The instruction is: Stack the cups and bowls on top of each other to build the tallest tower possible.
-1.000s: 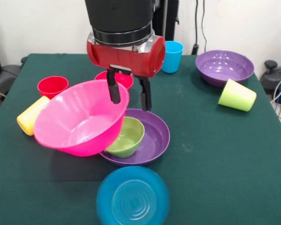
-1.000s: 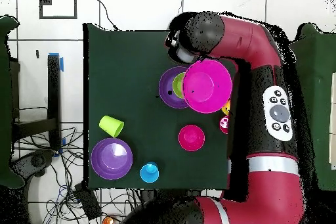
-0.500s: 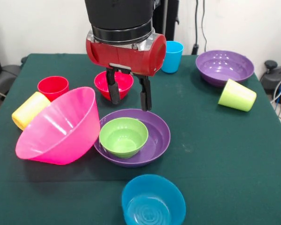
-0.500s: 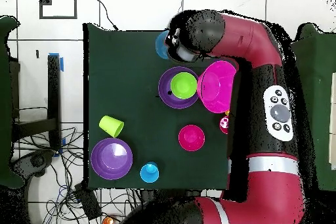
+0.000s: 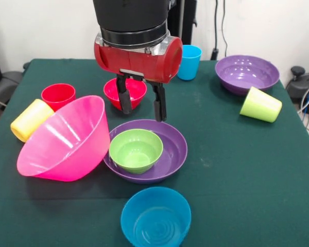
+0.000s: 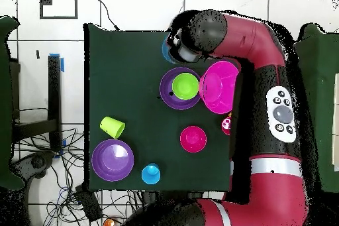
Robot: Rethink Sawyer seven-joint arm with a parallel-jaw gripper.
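Note:
My gripper point(image 5: 142, 105) is open and empty, hanging high above the far rim of a purple bowl point(image 5: 170, 150) that holds the small green bowl point(image 5: 136, 149). The large pink bowl point(image 5: 64, 140) lies tilted on the table to the left, its rim against the purple bowl. The small red bowl point(image 5: 124, 92) sits behind my fingers. A blue bowl point(image 5: 155, 218) is at the near edge. The red cup point(image 5: 57, 95) stands upright, and the yellow cup point(image 5: 27, 119) lies on its side at the left. Overhead, the green bowl point(image 6: 185, 85) and pink bowl point(image 6: 218, 87) show beside my arm point(image 6: 225, 34).
A blue cup point(image 5: 189, 62) stands at the far side. A second purple bowl point(image 5: 246, 73) sits at the far right, with the lime green cup point(image 5: 261, 104) lying on its side in front of it. The table's left edge is close to the yellow cup.
The pink bowl, tipped over the green bowl at my fingers a second ago, has dropped left onto the table. The blue bowl has slid about at the near edge. The yellow cup was nudged left.

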